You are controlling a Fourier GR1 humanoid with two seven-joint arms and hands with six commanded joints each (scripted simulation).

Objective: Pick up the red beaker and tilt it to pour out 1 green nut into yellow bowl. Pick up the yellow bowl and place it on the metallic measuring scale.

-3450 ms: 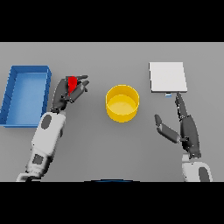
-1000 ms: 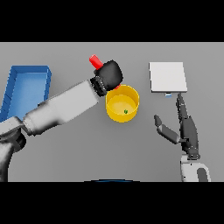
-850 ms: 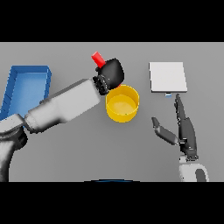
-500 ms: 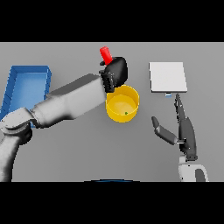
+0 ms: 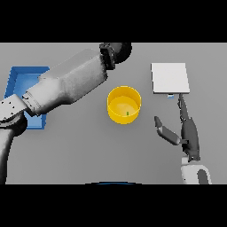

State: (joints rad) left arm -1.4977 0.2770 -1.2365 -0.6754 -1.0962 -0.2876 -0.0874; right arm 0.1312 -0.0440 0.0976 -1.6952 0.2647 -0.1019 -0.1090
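Yellow bowl [image 5: 124,104] mid-table [image 5: 80,146], green nut [image 5: 127,113] inside; pour looks done. My left robot hand [image 5: 116,50] above bowl at view's top edge; grip unclear, red beaker unseen. Right robot hand [image 5: 182,128] right of bowl, spread, ready to grab. Scale [image 5: 170,78] upper right.

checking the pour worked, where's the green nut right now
In the head view the green nut lies inside the yellow bowl at the table's centre, left of the measuring scale.
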